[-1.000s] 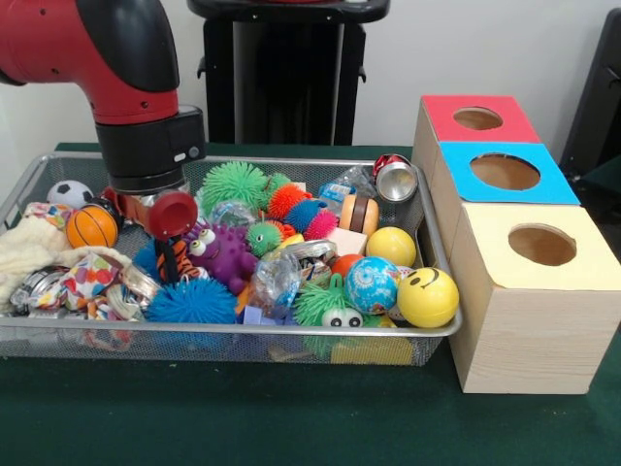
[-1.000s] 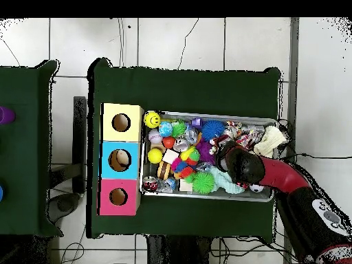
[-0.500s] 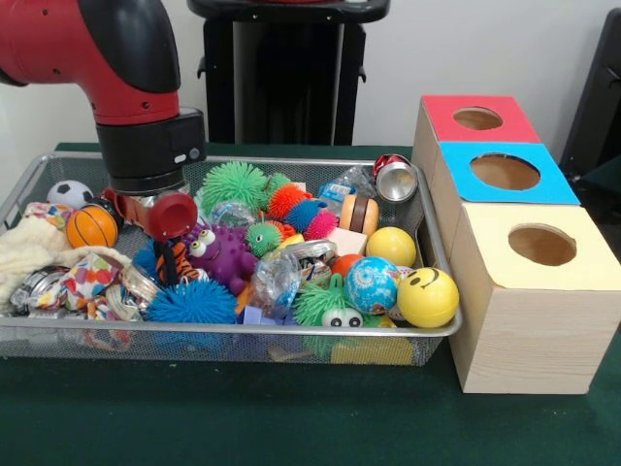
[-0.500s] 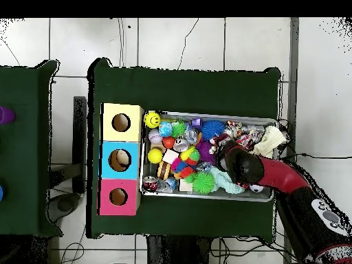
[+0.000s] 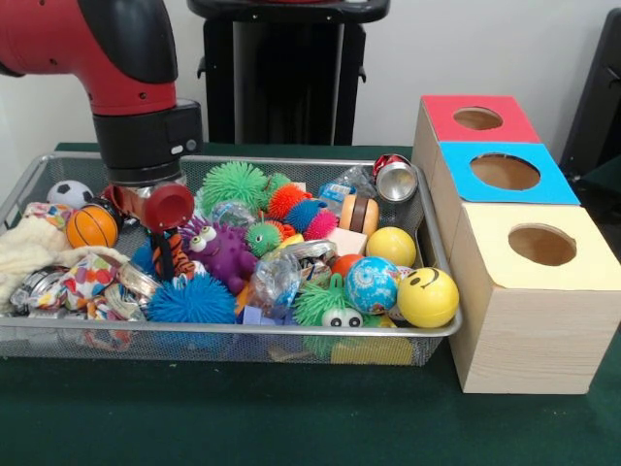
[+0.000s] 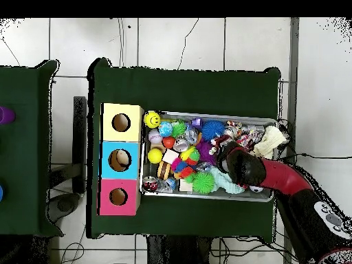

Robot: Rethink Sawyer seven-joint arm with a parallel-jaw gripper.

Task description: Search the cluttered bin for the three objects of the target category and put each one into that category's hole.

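The wire mesh bin (image 5: 243, 335) is heaped with toys. A yellow ball (image 5: 391, 246), a smiley ball (image 5: 427, 296) and a globe ball (image 5: 371, 284) lie at its right end. A small basketball (image 5: 91, 225) and a soccer ball (image 5: 70, 193) lie at the left. My gripper (image 5: 160, 218) reaches down into the left half, between the basketball and a purple monster toy (image 5: 225, 254). The black wrist hides most of it, and an orange-and-black striped toy (image 5: 163, 254) sits right beneath. In the overhead view the gripper (image 6: 230, 162) is over the bin's right part.
Three boxes with round holes stand in a row right of the bin: yellow top (image 5: 505, 311) nearest, blue (image 5: 553, 189) in the middle, red (image 5: 446, 109) farthest. Spiky green (image 5: 233, 184) and blue (image 5: 191, 301) balls, a shiny can (image 5: 396, 181) and foil wrappers (image 5: 87, 282) crowd the bin.
The wrist has shifted slightly up. The striped toy and the purple monster beneath it have nudged left.
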